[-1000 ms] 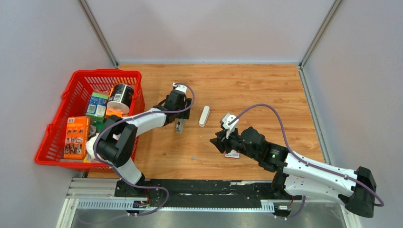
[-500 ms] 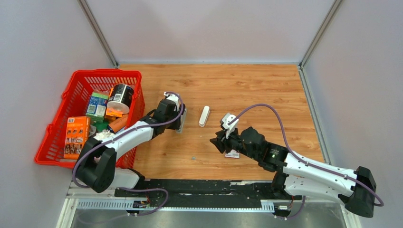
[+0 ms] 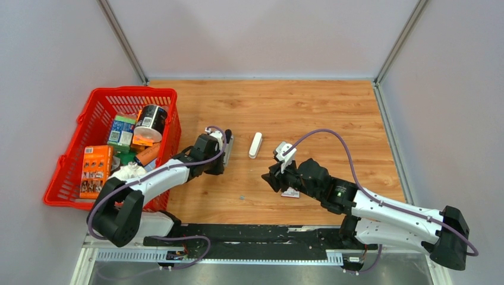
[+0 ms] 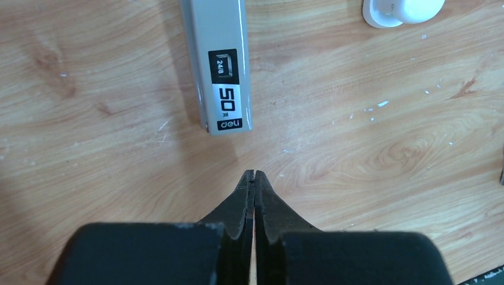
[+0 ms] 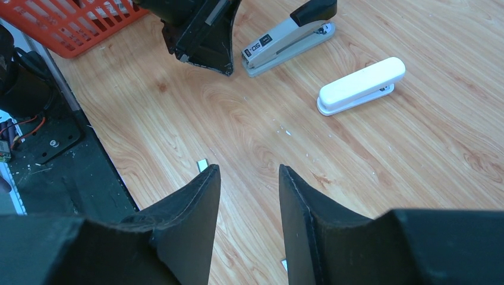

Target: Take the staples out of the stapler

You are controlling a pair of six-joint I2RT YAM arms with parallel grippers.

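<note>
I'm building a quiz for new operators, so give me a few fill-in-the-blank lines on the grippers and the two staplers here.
The left gripper is ____ and holds nothing. The right gripper stands ____ and empty. The grey metal stapler with the black top bears the large number ____. The small white plastic stapler is touched by ____ gripper.
Missing words: shut; open; 50; neither.
</note>
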